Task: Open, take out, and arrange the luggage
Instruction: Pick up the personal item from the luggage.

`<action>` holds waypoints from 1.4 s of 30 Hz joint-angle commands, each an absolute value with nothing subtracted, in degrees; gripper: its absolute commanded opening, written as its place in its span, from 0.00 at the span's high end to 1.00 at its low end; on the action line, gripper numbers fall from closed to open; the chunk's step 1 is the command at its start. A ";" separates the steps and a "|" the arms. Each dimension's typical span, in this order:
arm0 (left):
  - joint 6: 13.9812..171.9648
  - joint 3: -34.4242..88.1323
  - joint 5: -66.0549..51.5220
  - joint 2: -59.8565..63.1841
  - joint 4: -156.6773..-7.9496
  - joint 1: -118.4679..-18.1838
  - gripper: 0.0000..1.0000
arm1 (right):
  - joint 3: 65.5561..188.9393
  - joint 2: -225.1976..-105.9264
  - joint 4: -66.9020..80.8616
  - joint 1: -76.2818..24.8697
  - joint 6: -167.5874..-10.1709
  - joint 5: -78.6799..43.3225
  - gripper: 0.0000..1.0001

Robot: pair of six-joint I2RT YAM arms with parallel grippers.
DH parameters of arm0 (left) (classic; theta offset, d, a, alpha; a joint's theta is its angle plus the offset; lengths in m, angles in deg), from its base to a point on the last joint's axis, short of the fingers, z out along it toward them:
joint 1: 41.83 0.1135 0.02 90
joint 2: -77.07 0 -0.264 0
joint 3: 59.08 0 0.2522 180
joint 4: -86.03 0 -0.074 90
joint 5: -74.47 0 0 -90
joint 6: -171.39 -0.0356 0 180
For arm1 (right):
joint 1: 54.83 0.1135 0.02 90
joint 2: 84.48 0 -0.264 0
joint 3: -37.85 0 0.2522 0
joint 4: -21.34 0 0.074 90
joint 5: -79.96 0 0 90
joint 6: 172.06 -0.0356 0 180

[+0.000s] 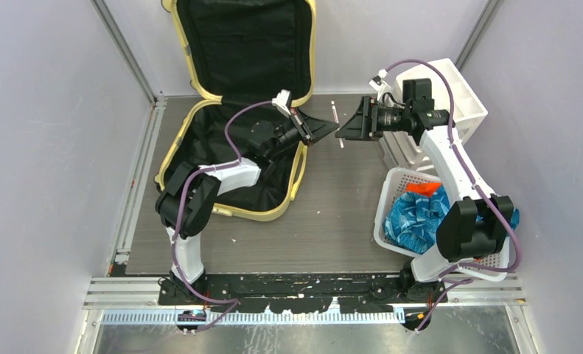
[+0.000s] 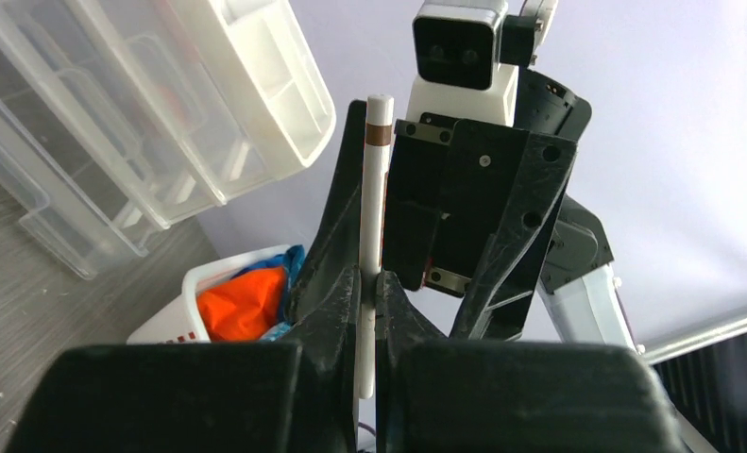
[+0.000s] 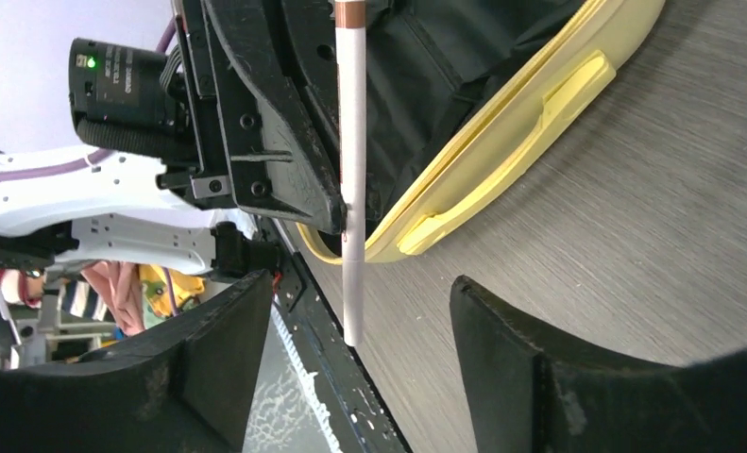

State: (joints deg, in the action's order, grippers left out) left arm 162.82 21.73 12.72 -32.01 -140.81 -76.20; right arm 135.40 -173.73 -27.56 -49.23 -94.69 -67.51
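Note:
The luggage point(image 1: 273, 214), a pale yellow hard-shell case with black lining, lies open at the back left with its lid leaning on the wall; its rim and handle show in the right wrist view point(image 3: 539, 104). My left gripper point(image 1: 335, 130) is shut on a thin white stick point(image 1: 337, 124) with a brown band near one end, held above the table right of the case. In the left wrist view the stick point(image 2: 375, 189) stands between my fingertips point(image 2: 369, 283). My right gripper point(image 1: 354, 122) is open, facing the left one; the stick point(image 3: 351, 142) hangs just beyond its jaws point(image 3: 360, 302), untouched.
A white perforated basket point(image 1: 402, 181) holding blue point(image 1: 417, 217) and orange bags stands at the right front. A white stacked drawer bin point(image 1: 461, 96) stands at the back right, also in the left wrist view point(image 2: 161, 113). Pale walls close in both sides.

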 commanded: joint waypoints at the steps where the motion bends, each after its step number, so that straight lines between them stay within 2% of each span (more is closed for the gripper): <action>1: 159.29 22.88 7.95 -30.35 -139.04 -76.84 1.00 | 132.79 -172.24 -20.69 -49.38 -102.56 -66.47 0.31; 10: 157.96 23.77 7.95 -30.16 -136.81 -77.66 1.00 | 131.23 -173.57 -16.59 -49.07 -106.39 -69.30 0.76; 14: 157.81 24.23 8.52 -30.16 -135.72 -77.62 0.99 | 130.60 -173.74 -16.20 -49.06 -106.32 -69.79 0.88; 16: 157.73 24.47 8.72 -30.07 -135.24 -77.60 0.99 | 130.39 -173.78 -16.16 -49.04 -106.32 -69.73 0.88; 17: 157.77 24.43 8.72 -30.07 -135.23 -77.66 0.99 | 130.30 -173.86 -16.23 -49.09 -106.30 -69.49 0.85; 20: 157.79 24.58 8.71 -29.85 -135.19 -77.62 0.99 | 130.59 -173.99 -18.50 -49.06 -104.41 -67.25 0.58; 22: 157.77 24.64 8.76 -29.71 -135.23 -77.60 0.99 | 131.08 -174.16 -20.04 -49.04 -102.40 -66.06 0.51; 28: 157.95 24.82 9.05 -29.80 -135.05 -77.74 1.00 | 133.66 -174.64 -24.73 -49.12 -97.26 -64.48 0.52; 34: 155.52 23.83 8.07 -28.43 -130.65 -77.69 1.00 | 139.45 -173.61 -35.05 -49.37 -83.31 -73.74 0.52; 37: 154.36 23.84 8.01 -27.81 -129.19 -77.77 0.99 | 140.57 -173.13 -39.49 -49.34 -78.73 -65.12 0.51; 39: 154.42 24.21 8.33 -27.86 -129.17 -77.77 0.99 | 139.85 -173.36 -38.64 -49.37 -80.09 -59.66 0.46; 42: 154.67 25.41 9.56 -28.40 -129.46 -78.14 0.99 | 139.22 -175.18 -36.28 -48.23 -83.73 -58.06 0.44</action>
State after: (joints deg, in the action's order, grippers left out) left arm 155.91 22.19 8.29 -31.66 -128.59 -77.46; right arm 138.53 -174.83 -36.02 -49.05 -83.74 -63.62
